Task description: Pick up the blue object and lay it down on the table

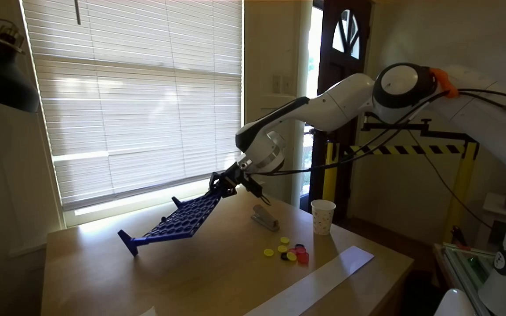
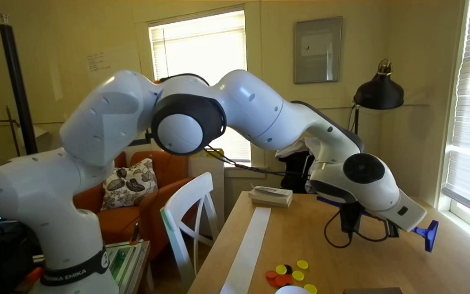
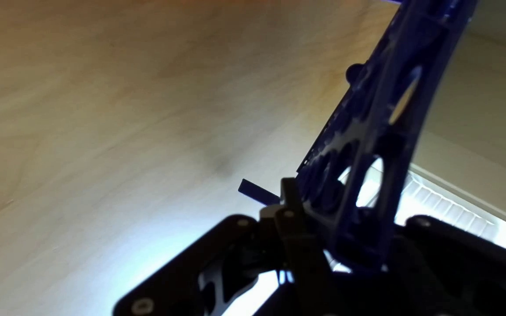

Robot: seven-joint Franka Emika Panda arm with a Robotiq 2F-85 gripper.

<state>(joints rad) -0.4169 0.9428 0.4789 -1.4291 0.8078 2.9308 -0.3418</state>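
Note:
The blue object, a dark blue grid board [image 1: 187, 218] with round holes and feet, hangs tilted over the table [image 1: 182, 281]. It slopes down from my gripper [image 1: 221, 186] toward the left in that exterior view. Its low foot is close to the tabletop; I cannot tell whether it touches. In an exterior view the arm hides most of the board, and a blue foot [image 2: 427, 234] shows at the right. In the wrist view, my gripper [image 3: 345, 215] is shut on the end of the board [image 3: 367, 131], one finger on each side; the far finger is dark and partly hidden.
A stapler [image 1: 265, 218], a paper cup [image 1: 323, 219] and several yellow, red and black pieces [image 1: 294, 252] stand or lie on the table. A white strip [image 1: 319, 281] runs along one side. Books [image 2: 271, 196] lie at a table end. The blinds [image 1: 139, 109] are close behind the gripper.

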